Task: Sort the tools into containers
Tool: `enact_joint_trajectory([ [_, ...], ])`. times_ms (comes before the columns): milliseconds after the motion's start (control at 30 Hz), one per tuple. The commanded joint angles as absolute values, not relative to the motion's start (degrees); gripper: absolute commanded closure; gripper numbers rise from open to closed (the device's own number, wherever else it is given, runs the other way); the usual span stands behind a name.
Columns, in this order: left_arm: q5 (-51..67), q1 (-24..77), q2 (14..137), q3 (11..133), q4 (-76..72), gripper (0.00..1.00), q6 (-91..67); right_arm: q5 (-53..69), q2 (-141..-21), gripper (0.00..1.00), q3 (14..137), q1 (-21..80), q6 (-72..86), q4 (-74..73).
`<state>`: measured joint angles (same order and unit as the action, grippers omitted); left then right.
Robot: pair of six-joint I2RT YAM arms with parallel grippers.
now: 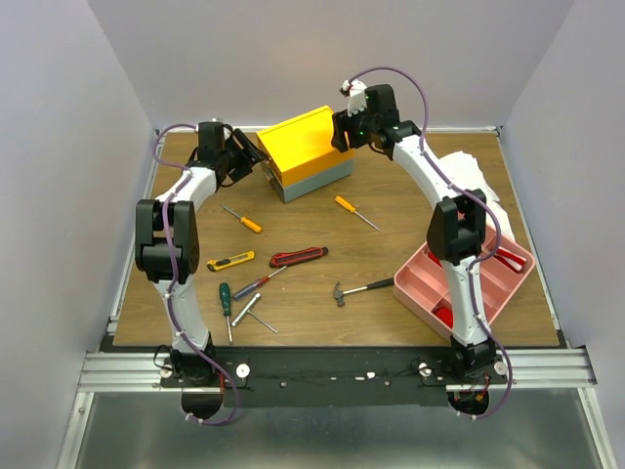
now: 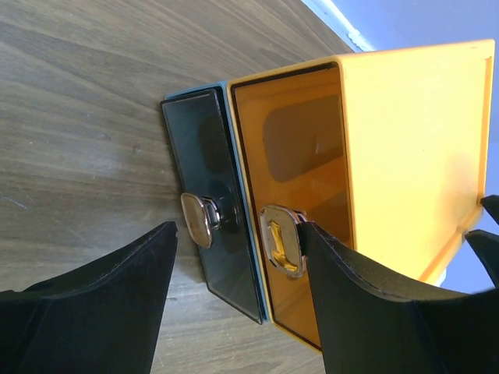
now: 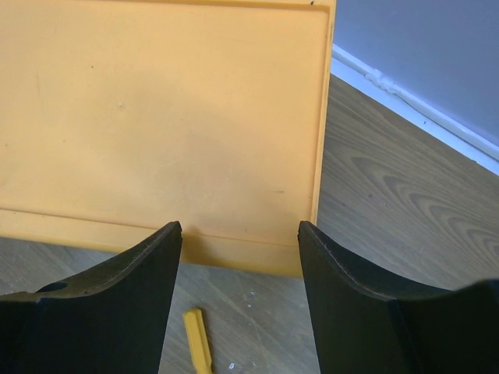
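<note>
The wooden table point(image 1: 391, 254) carries everything. The yellow box point(image 1: 298, 142) stands at 12 o'clock, turned at an angle, with a grey base under its yellow top. A pink tray point(image 1: 422, 277) sits at 4 o'clock, partly behind the right arm. The left gripper point(image 2: 238, 226) is at the box's left end with its fingers spread wide. Its wrist view faces two drawer fronts, a dark one point(image 2: 207, 156) and an orange-tinted one point(image 2: 300, 148), each with a metal pull. One finger point(image 2: 351, 312) overlaps the orange drawer's pull point(image 2: 281, 238), though contact cannot be told. The right gripper point(image 3: 240, 226) is also spread, hanging above the edge of the box's yellow top and gripping nothing. Some red tools lie in the tray, the others loose on the wood, apart from the box. The hammer point(image 1: 361, 289) is at 6 o'clock, just beside the tray. The red knife point(image 1: 298, 257) is near the centre, with the yellow knife point(image 1: 230, 261) at 9 o'clock. One orange screwdriver point(image 1: 242, 219) is at 10 o'clock and a second orange screwdriver point(image 1: 354, 210) lies just below the box. At 8 o'clock are the red screwdriver point(image 1: 256, 285), the green screwdriver point(image 1: 226, 298) and the wrench point(image 1: 249, 313).
</note>
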<state>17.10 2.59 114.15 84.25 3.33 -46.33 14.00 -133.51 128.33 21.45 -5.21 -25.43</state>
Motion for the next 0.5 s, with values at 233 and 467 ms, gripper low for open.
enact_joint_trajectory([
  [233,9.3,-1.6,106.4,77.5,15.9,0.27,-43.2,6.0,-134.8,0.29,127.3,22.9,-9.8,-26.8],
  [467,8.5,-5.4,99.9,71.7,18.5,0.27,-40.3,6.8,-134.8,0.29,127.4,22.9,-9.2,-27.0],
])
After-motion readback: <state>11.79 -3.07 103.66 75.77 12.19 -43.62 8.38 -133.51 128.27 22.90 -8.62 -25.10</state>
